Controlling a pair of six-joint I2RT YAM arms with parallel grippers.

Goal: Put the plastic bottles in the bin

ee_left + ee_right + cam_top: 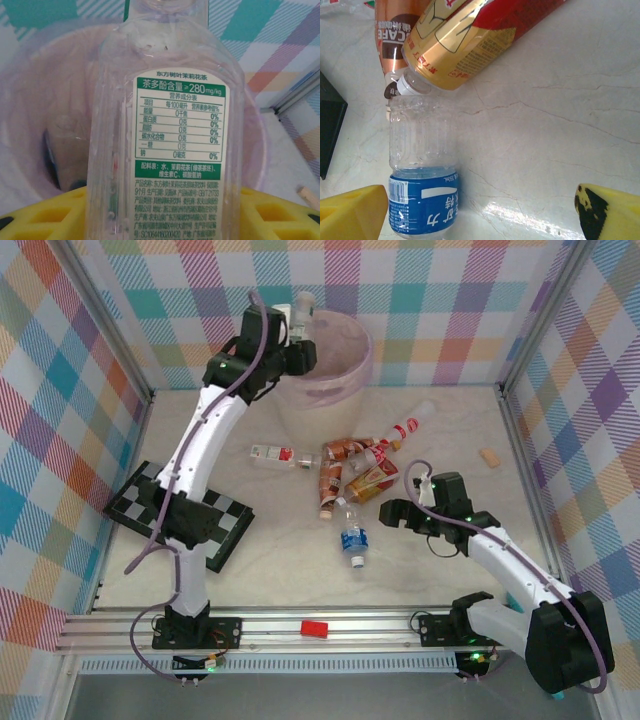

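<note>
The left end effector (298, 337) grips a green-labelled bottle (170, 130) over the bin (345, 370) at the worktop's (450, 575) far edge — the right end effector (398, 513) hangs spread and empty by the blue-labelled bottle (353, 538) mid-worktop.

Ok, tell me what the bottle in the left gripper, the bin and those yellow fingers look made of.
Held bottle: clear glossy thin plastic, background shows through it; printed green-and-white label. Bin: matte beige, probably plastic, under a thin translucent pinkish bag, likely film. Yellow fingers: matte, moulded square pockets; plastic or rubber, unclear which.
</note>
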